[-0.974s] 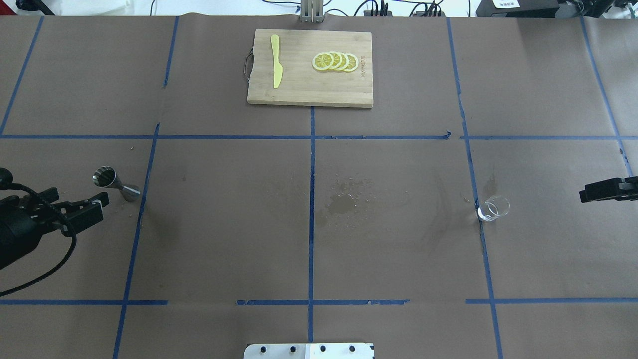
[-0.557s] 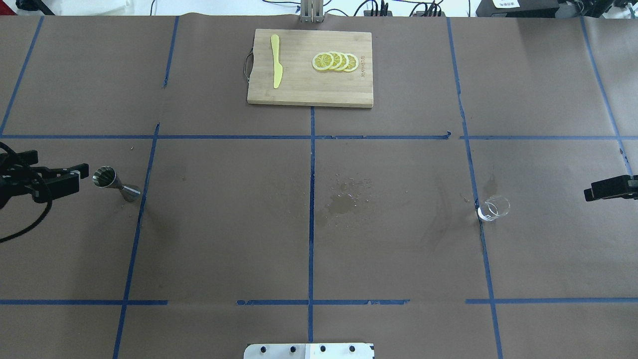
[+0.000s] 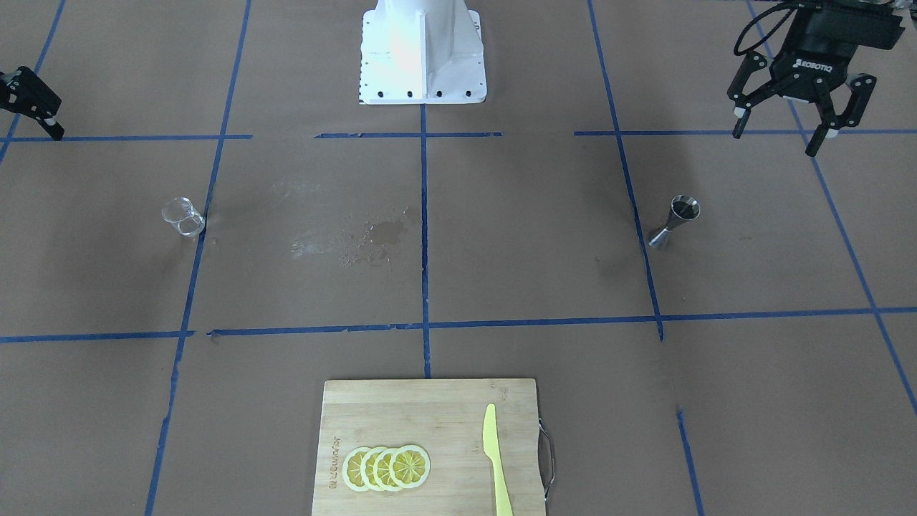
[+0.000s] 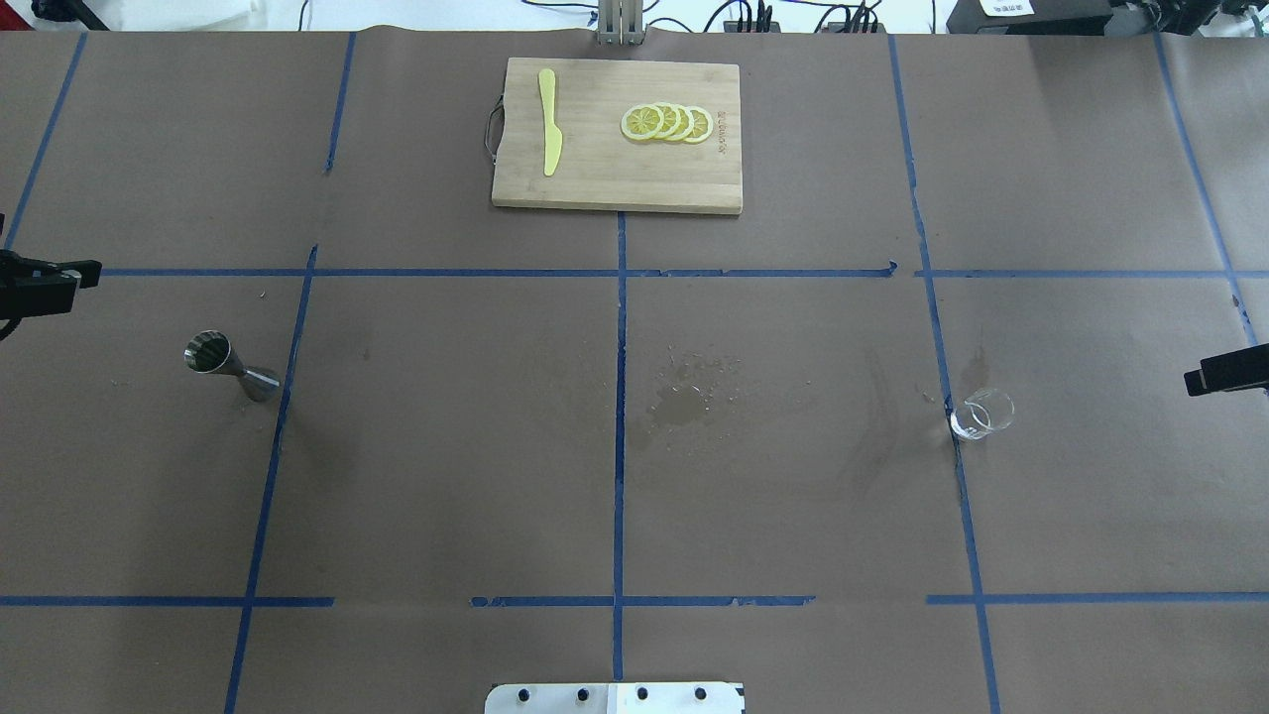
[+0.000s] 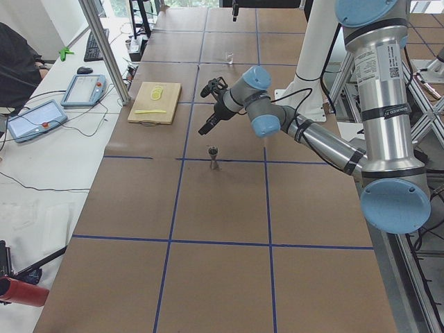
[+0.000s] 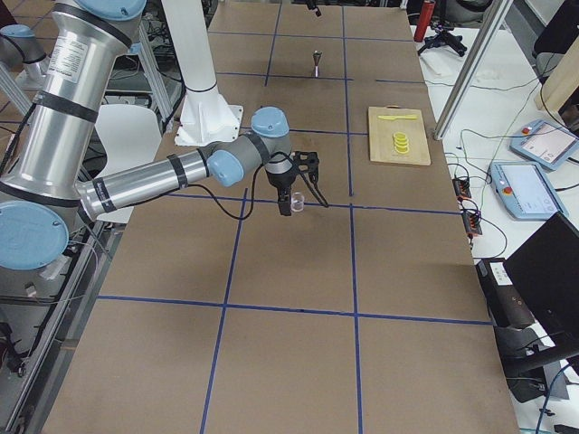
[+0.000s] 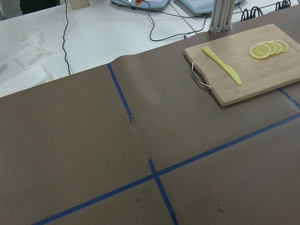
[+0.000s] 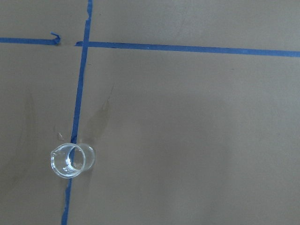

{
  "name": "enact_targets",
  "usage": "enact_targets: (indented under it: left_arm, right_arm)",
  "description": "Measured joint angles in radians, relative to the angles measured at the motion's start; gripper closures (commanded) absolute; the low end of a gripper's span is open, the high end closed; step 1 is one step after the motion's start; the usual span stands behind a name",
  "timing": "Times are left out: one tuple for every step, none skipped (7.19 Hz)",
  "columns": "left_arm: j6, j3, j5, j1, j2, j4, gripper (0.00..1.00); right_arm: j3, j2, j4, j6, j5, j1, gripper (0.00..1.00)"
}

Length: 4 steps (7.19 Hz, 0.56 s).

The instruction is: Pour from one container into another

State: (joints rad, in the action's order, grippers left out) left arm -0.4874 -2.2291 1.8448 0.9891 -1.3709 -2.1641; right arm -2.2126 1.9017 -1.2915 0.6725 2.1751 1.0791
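Softly, I'd hold the light, slippery, breakable beaker (image 8: 71,160) by its sides; my left hand (image 3: 777,140) is spread wide and empty, and my right hand (image 3: 39,107) is too.

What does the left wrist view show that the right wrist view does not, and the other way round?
Only the left wrist view shows the board with the knife and lemon slices on it. Beyond the paper it also shows a white surface with cables. Only the right wrist view shows the beaker, upright on a strip of blue tape. Both show the brown paper crossed by tape, and neither shows the jigger.
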Motion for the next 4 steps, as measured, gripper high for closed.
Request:
enact_targets:
  left_arm:
    - [0.094,0.049,0.092,0.080,-0.005,0.001,0.00]
    - [0.177,0.102,0.185,0.159,-0.012,0.001,0.00]
    - [0.263,0.159,0.260,0.234,-0.018,0.002,0.00]
    - [0.349,0.215,0.302,0.294,-0.022,0.012,0.00]
  right_arm:
    - [0.028,0.001,0.001,-0.057,0.022,0.037,0.00]
    - [0.074,-0.002,0.003,-0.134,0.061,0.093,0.00]
    - [0.127,-0.007,0.003,-0.229,0.104,0.163,0.00]
    - [0.172,-0.009,-0.001,-0.318,0.130,0.227,0.00]
